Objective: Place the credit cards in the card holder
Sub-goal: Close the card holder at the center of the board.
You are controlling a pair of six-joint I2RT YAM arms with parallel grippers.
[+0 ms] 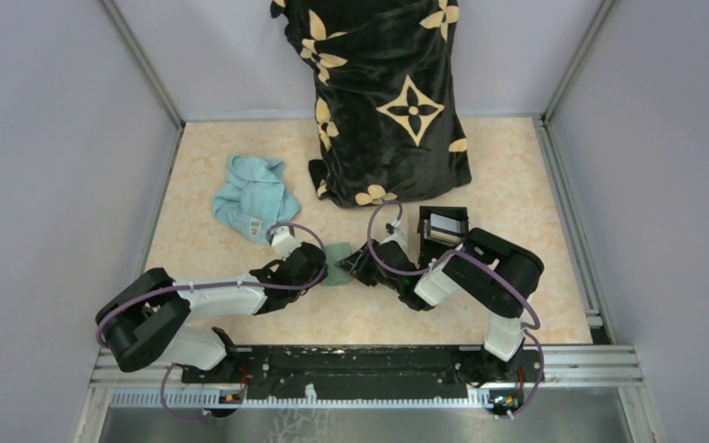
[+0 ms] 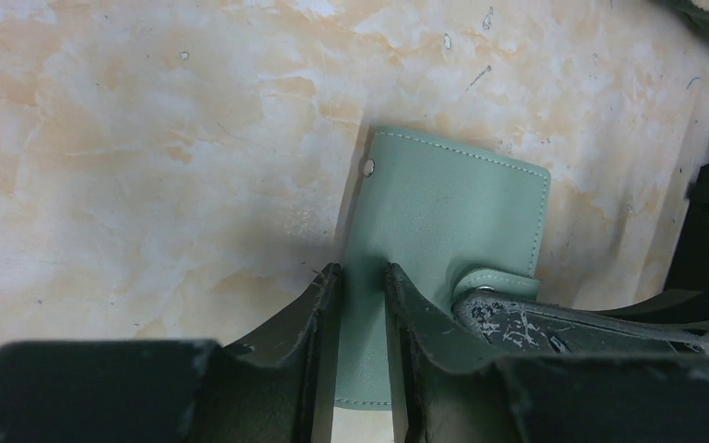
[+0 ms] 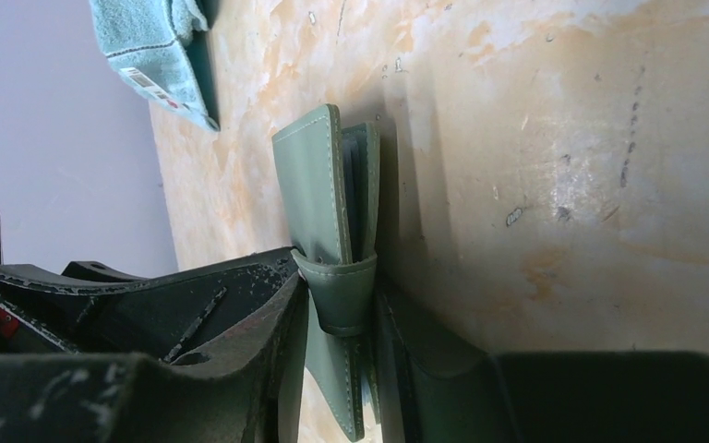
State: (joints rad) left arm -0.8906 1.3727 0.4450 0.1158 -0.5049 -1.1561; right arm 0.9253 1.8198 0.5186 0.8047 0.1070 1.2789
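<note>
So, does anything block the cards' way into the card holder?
Yes. The card holder is folded shut, and its strap wraps over the opening edge, between the right gripper's fingers. That closes the way in.

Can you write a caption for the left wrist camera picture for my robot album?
Left arm's fingers pinching the green card holder, marbled table behind.

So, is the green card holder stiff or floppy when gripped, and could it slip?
Probably fairly stiff: the card holder shows a flat face though the left gripper pinches only one edge. Its leaves gape slightly above the strap, so it may fan open if that lets go. The smooth, leather-like skin could slide in a hard grip.
</note>
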